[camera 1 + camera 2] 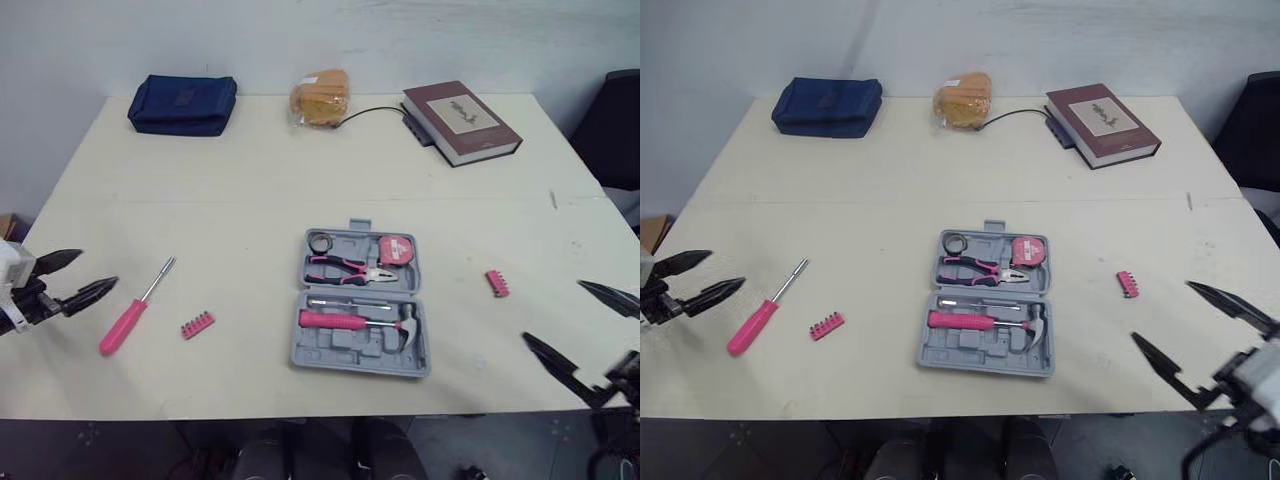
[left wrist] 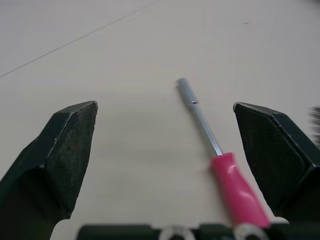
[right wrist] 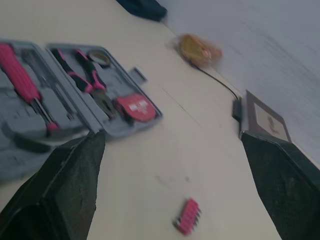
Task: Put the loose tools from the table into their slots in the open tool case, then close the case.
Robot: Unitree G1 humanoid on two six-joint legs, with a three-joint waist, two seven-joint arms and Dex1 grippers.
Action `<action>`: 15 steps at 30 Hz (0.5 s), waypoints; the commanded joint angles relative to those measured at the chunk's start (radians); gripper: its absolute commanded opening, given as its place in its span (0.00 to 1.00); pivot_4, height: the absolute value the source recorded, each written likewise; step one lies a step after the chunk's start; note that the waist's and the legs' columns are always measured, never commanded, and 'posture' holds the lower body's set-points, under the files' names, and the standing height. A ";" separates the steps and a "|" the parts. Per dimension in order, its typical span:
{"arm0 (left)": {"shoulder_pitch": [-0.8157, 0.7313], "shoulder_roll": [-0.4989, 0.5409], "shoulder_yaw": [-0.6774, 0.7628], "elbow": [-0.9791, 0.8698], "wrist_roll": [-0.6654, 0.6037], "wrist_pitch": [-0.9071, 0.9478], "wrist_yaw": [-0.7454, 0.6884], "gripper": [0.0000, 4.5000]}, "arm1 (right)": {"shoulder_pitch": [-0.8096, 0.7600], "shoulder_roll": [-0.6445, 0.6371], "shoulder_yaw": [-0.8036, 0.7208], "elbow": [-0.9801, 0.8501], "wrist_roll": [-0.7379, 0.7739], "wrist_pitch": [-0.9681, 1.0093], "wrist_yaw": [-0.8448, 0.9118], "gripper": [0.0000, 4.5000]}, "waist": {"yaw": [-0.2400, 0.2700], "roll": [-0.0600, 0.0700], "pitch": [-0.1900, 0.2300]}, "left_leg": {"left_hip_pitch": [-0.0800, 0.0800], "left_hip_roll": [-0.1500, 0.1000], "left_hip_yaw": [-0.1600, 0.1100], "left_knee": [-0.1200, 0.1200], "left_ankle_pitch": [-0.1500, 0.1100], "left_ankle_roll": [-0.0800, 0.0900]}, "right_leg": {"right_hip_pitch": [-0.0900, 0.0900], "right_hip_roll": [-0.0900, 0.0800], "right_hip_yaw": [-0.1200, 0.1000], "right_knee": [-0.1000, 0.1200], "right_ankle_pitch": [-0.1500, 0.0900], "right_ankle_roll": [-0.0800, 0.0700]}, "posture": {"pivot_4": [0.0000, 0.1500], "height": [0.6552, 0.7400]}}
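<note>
A: Which step?
B: Likely the first pickup. On the table (image 1: 250,180) the case (image 1: 330,352) lies open; left of it the screwdriver (image 1: 130,318) and a bit strip (image 1: 197,325), right of it another strip (image 1: 497,283).
A: Next?
B: The left fingers (image 1: 95,292), spread and empty like the right fingers (image 1: 550,358), should drop onto the screwdriver's handle.

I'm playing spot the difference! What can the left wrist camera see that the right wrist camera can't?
Left wrist view: the pink screwdriver lying on the table just ahead of the left gripper, whose fingers are open. Right wrist view: the open tool case, a pink bit strip, a book and a yellow packet, beyond the open right gripper. Both: the pale table.
</note>
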 commanded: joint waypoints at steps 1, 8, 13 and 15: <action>0.063 0.058 0.018 -0.068 -0.016 -0.022 -0.138 0.98 | -0.049 -0.008 0.073 -0.068 -0.001 0.029 -0.001 1.00 | 0.000 0.000 0.000 | 0.000 0.000 0.000 0.000 0.001 -0.002 | 0.000 0.001 0.000 0.000 0.000 0.000 | 1.00 1.00; 0.160 0.014 -0.047 -0.226 0.010 -0.011 -0.152 0.98 | -0.155 0.011 0.280 -0.144 -0.046 0.060 -0.003 1.00 | 0.003 -0.001 0.000 | -0.001 -0.001 0.001 0.001 0.002 -0.002 | 0.000 0.004 0.001 0.000 0.000 0.000 | 1.00 1.00; 0.124 -0.081 -0.129 -0.289 0.045 0.024 -0.043 0.98 | -0.217 0.021 0.406 -0.141 -0.085 0.051 0.011 1.00 | 0.006 -0.003 -0.001 | -0.001 -0.001 -0.001 0.003 0.001 0.002 | 0.000 0.000 0.000 0.003 0.000 0.000 | 1.00 1.00; 0.121 -0.094 -0.143 -0.300 0.043 0.047 -0.026 0.98 | -0.226 0.022 0.422 -0.142 -0.085 0.049 0.014 1.00 | 0.005 -0.005 -0.001 | -0.001 -0.001 -0.001 0.003 0.004 -0.003 | 0.000 0.004 -0.001 0.003 0.000 0.000 | 1.00 1.00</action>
